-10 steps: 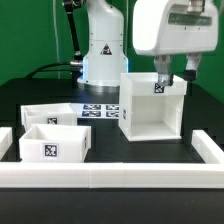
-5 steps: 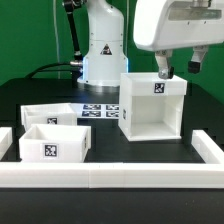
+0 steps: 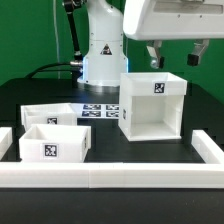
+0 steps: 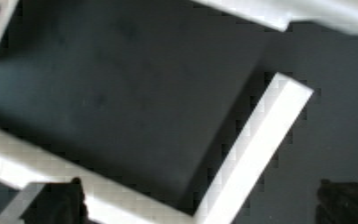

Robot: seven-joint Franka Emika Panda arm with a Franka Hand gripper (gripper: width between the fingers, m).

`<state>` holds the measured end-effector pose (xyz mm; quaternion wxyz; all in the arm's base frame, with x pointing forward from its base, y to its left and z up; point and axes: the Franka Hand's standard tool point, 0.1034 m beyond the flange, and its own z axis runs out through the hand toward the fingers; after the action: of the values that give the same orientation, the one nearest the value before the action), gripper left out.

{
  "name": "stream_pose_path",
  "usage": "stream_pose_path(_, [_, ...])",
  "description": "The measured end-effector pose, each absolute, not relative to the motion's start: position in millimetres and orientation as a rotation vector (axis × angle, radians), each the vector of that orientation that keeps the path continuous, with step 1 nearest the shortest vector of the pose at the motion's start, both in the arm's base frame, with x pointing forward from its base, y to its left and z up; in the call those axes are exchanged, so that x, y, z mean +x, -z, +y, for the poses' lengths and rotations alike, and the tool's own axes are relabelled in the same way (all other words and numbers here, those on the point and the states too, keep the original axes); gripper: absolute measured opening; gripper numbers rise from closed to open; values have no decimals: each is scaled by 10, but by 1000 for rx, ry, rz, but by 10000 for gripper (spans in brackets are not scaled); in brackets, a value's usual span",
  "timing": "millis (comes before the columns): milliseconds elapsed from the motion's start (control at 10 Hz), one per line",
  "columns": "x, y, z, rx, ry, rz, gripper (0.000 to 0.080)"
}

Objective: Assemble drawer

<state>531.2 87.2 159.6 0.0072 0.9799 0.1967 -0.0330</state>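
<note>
Above the white frame's front right corner, the gripper (image 3: 176, 54) hovers, fingers (image 3: 153, 55) spread wide and empty; the front tray (image 3: 52, 148) and rear tray (image 3: 42, 111) sit toward the near edge.

Gripper (image 3: 175, 55) hangs above the white frame's front right corner, fingers spread. Front tray (image 3: 52, 145) and back tray (image 3: 45, 113) sit at the exterior view's left.

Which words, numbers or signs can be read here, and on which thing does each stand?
No word or number is readable.
Triangle sign on the robot arm: too small to read.
Black-and-white tags on the casing, the front tray and the marker board: patterns only, no letters.
</note>
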Motion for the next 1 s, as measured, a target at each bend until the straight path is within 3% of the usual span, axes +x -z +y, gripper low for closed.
stream_pose_path(400, [5274, -1587, 881, 3091, 95, 512, 650])
stream_pose_path(700, [4800, -1519, 961, 3115, 69, 347, 650])
stream_pose_path(1000, [4531, -1343, 1120, 3124, 68, 307, 650])
